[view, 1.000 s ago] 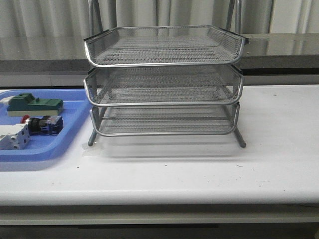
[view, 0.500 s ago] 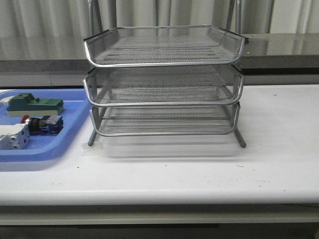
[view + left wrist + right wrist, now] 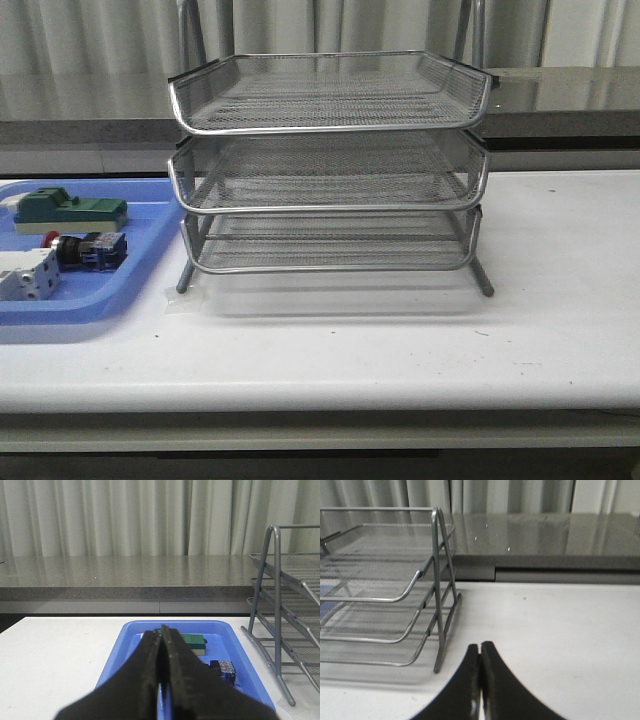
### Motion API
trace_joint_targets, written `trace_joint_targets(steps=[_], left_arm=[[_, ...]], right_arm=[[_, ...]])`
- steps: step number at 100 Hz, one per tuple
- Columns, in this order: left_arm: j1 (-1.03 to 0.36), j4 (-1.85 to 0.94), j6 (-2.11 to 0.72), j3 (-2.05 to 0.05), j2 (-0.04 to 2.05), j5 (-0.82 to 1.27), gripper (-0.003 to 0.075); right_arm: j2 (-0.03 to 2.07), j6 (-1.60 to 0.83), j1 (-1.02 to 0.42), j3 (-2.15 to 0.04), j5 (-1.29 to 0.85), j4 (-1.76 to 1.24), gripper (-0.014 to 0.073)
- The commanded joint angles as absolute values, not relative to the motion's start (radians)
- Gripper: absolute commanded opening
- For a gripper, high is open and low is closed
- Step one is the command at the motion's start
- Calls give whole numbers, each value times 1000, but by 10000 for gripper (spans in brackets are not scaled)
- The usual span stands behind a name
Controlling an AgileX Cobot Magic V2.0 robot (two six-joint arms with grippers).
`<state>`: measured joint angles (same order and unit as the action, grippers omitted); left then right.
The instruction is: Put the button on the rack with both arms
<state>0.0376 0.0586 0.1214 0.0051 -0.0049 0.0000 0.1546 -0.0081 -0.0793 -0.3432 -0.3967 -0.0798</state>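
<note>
The button (image 3: 86,250), red cap, black body and blue rear block, lies on its side in the blue tray (image 3: 140,262) at the left. It also shows in the left wrist view (image 3: 223,669), partly behind my fingers. The three-tier silver wire rack (image 3: 330,165) stands mid-table with all tiers empty; it also shows in the left wrist view (image 3: 285,620) and the right wrist view (image 3: 385,595). My left gripper (image 3: 161,629) is shut and empty, above the tray's near end. My right gripper (image 3: 480,646) is shut and empty over bare table beside the rack's leg. Neither arm shows in the front view.
In the blue tray, a green block (image 3: 68,209) lies behind the button and a white terminal block (image 3: 25,273) in front of it. A grey ledge (image 3: 560,100) and curtains run behind the table. White tabletop (image 3: 560,300) lies right of the rack.
</note>
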Motion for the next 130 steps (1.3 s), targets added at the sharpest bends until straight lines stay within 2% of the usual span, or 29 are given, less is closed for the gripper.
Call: trace_joint_targets(steps=[1, 25, 55, 80, 92, 111, 116, 130], left_arm=[[40, 52, 129, 37, -36, -75, -20], [40, 52, 129, 37, -36, -75, -20], [40, 52, 129, 37, -36, -75, -20], [40, 52, 129, 37, -36, -75, -20], [40, 52, 129, 37, -36, -75, -20], [40, 52, 129, 37, -36, -75, -20], [40, 52, 129, 37, -36, -75, -20], [40, 52, 129, 37, -36, -75, -20]], right_arm=[[257, -7, -75, -451, -439, -132, -108], [558, -7, -75, -613, -568, -270, -108], [791, -7, -75, -630, -401, -421, -108], [976, -12, -75, -630, -383, -591, -92], [1047, -13, -83, -630, -378, -646, 8], [1122, -28, -137, -630, -319, -691, 277], [1140, -28, -156, -630, -291, -704, 301], [1192, -28, -204, -630, -222, -759, 301]])
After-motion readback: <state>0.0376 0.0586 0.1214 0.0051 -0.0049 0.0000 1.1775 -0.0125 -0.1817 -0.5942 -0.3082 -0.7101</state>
